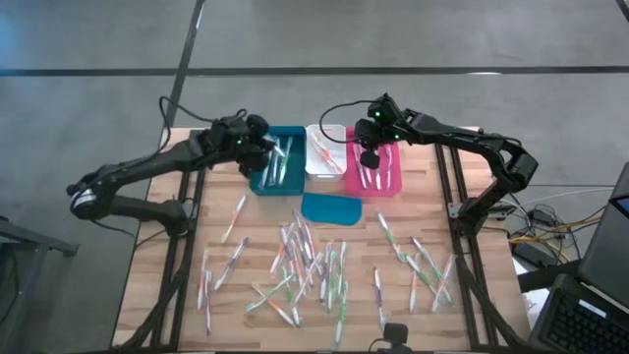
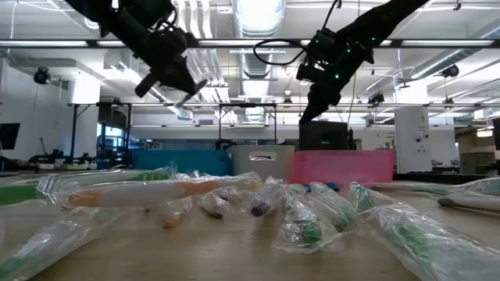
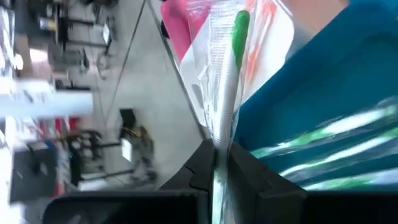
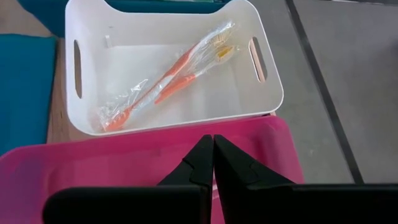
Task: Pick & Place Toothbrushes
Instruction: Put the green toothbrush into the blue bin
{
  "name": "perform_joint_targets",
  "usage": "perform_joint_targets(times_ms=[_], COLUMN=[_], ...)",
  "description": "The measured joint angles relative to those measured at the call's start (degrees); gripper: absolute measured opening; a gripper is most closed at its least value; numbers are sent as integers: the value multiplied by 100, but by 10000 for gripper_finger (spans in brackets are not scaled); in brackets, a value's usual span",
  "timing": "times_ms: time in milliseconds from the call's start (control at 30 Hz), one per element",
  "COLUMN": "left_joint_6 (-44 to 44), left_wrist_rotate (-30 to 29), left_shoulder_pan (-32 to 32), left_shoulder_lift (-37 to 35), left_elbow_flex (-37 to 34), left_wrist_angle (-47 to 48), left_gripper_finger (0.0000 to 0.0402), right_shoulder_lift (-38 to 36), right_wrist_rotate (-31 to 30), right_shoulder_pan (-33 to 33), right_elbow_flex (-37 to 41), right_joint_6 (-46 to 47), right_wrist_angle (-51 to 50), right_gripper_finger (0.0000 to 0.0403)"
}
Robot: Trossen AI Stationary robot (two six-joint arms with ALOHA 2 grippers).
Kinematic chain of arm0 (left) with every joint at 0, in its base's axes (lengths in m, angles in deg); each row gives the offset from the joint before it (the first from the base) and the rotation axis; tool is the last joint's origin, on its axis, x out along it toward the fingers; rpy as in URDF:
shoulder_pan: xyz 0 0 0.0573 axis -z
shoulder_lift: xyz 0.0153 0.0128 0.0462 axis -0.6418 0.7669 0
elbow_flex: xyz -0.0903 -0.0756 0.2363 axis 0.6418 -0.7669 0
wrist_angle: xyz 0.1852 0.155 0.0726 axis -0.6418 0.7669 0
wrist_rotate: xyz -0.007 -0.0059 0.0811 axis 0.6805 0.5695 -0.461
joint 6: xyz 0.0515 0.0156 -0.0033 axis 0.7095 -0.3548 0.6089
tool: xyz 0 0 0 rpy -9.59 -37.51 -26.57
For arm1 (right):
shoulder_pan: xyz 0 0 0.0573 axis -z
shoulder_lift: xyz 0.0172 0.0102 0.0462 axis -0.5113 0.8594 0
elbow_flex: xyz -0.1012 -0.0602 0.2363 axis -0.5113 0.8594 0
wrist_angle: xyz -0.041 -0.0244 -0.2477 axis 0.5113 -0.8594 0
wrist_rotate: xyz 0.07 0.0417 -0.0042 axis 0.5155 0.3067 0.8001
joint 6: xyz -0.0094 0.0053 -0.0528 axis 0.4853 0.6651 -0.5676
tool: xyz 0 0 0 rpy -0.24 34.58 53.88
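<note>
While dozens of wrapped toothbrushes [image 1: 305,265] are lying scattered across the near half of the desk [image 1: 147,295], a flat teal lid [image 1: 330,207] is sitting just beyond them. Farther back, the left gripper [image 1: 263,147] is hanging over the teal bin [image 1: 276,182], its fingers [image 3: 249,177] pinching a green-handled toothbrush [image 3: 229,81] in clear wrap. Beside it, the right gripper [image 1: 369,157] is hovering over the pink bin [image 1: 373,185] with its fingers [image 4: 233,162] clenched on nothing, while orange toothbrushes [image 4: 168,78] are resting in the white bin [image 4: 174,118].
</note>
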Motion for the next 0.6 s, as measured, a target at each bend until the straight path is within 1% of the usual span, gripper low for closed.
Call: perform_joint_targets(times_ms=[133,233,367,500,600], left_joint_6=[941,1520,2118,2636,2788], left_wrist_rotate=[-43,-214,-692,-1283,-1361], left_shoulder_pan=[2,2,4,4,0], left_shoulder_lift=[510,980,1636,2181,2487], left_elbow_flex=[770,1402,2106,2535,2714], left_wrist_angle=[663,1274,2031,2522,2625], left_gripper_finger=[25,24,23,22,22], right_shoulder_lift=[0,0,0,0,0], right_wrist_rotate=[-25,-32,-38,-38,-38], right_shoulder_pan=[0,0,0,0,0], right_elbow_flex=[0,0,0,0,0], right_joint_6=[29,184,352,455,467], right_wrist_angle=[-1,0,0,0,0], right_gripper_finger=[8,8,8,8,8])
